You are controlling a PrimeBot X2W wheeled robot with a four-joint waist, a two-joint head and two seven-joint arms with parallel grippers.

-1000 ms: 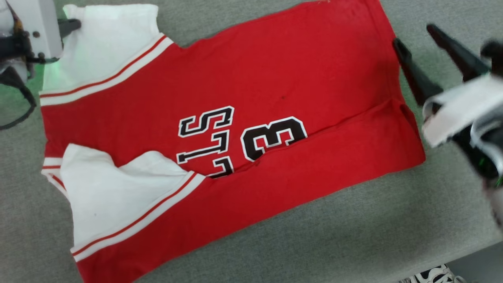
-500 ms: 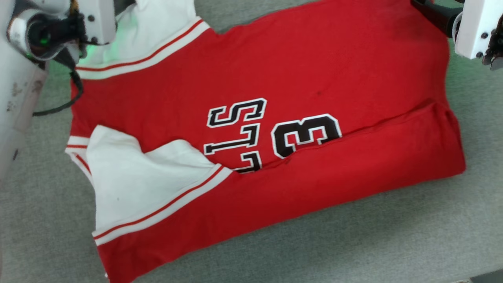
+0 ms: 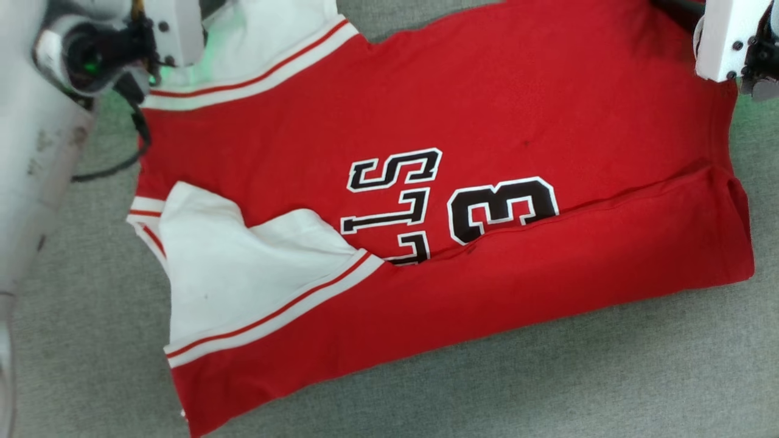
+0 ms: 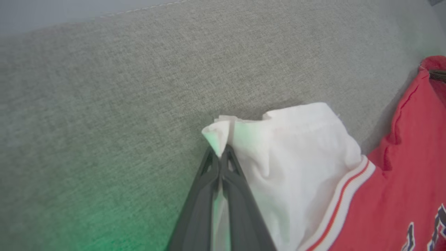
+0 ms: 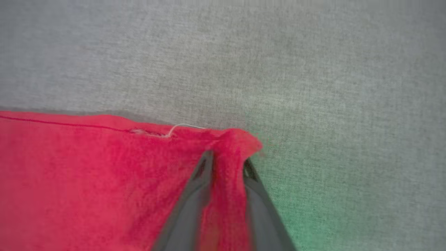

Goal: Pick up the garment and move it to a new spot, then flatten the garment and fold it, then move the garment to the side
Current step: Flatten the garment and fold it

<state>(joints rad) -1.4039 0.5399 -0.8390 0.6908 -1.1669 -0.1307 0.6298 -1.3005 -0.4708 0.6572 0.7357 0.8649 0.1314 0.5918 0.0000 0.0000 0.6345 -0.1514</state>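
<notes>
Mostly flat, the red garment (image 3: 548, 109) covers coarse grey woven fabric (image 3: 548, 377).

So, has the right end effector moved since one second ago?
Yes. Judged against the red jersey, the right end effector went from beside the hem, open, up the head view to the far hem corner, which it now pinches.

Head view, upper left: pale scuffed forearm (image 3: 30, 158), white wrist block (image 3: 182, 24) with dark screws (image 3: 163, 26), black joint (image 3: 100, 48) with green LED (image 3: 91, 65), black cable (image 3: 137, 143) looping below. Upper right — matching white block (image 3: 721, 36). Left gripper (image 4: 220, 153), right gripper (image 5: 227, 157): long dark-grey tapered fingers (image 4: 200, 198), slotted near tips.
</notes>
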